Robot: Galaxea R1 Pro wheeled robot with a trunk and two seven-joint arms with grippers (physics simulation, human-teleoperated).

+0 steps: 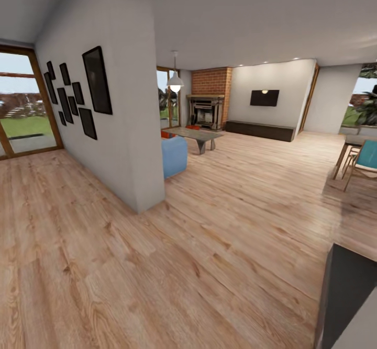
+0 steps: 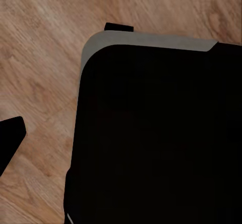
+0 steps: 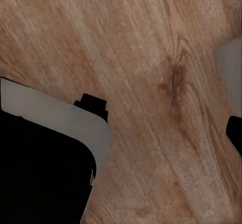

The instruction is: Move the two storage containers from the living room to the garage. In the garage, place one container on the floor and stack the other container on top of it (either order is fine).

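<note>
I am in the living room, on light wood plank flooring (image 1: 220, 244). Two small red-orange patches, perhaps the storage containers, show far off: one (image 1: 166, 134) beside the blue sofa (image 1: 174, 155), one (image 1: 192, 127) before the fireplace (image 1: 207, 111). They are too small to be sure. In the left wrist view one dark fingertip (image 2: 10, 139) of my left gripper hangs over the planks, far off to the side. A dark fingertip (image 3: 235, 137) of my right gripper does the same in the right wrist view. Both grippers look open and hold nothing. The garage is out of view.
A white partition wall (image 1: 131, 129) with black frames stands left of centre. A coffee table (image 1: 198, 135) is behind the sofa. A teal chair (image 1: 366, 158) and a table stand at the right. A dark cabinet corner (image 1: 345, 296) is near right. My black base (image 2: 156, 133) is below the wrists.
</note>
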